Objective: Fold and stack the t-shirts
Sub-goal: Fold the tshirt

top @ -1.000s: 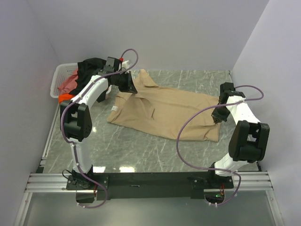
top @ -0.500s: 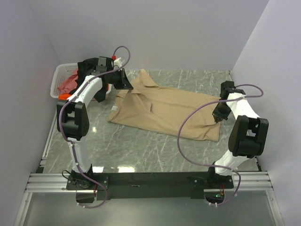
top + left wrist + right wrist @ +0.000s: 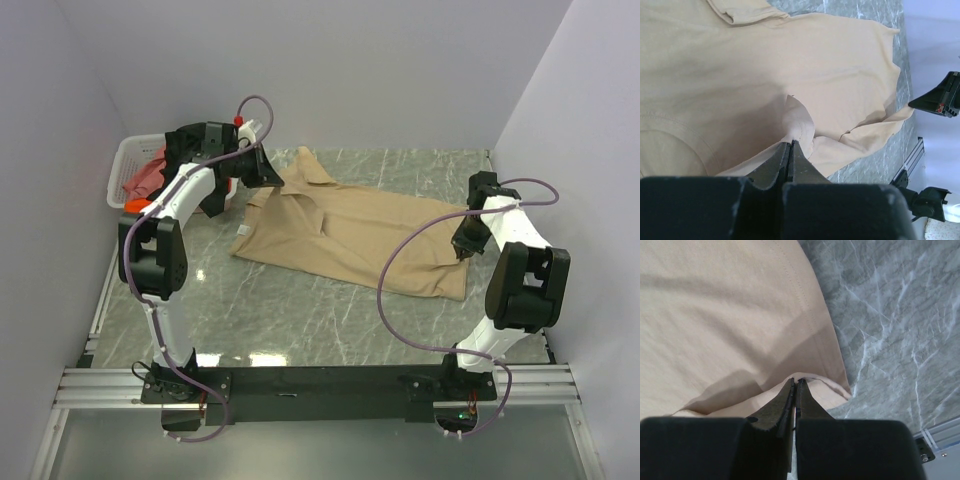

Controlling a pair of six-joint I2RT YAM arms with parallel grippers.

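A tan t-shirt (image 3: 350,235) lies spread across the marble table, collar end toward the left. My left gripper (image 3: 268,172) is shut on a pinch of the tan cloth near the far left end; in the left wrist view the cloth (image 3: 765,65) rises in a ridge to my closed left gripper (image 3: 790,142). My right gripper (image 3: 462,247) is shut on the tan t-shirt's hem at the right edge, and the right wrist view shows the hem (image 3: 805,305) folded up into my closed right gripper (image 3: 796,381). Black (image 3: 192,138) and pink-red (image 3: 146,176) t-shirts sit in the basket.
A white lattice basket (image 3: 124,158) stands at the far left corner against the wall. Grey walls close in the left, back and right sides. The marble table (image 3: 300,320) shows between the shirt and the arm bases.
My left gripper has moved only slightly toward the basket, and the shirt's left end lies almost where it was. The right gripper has barely moved.
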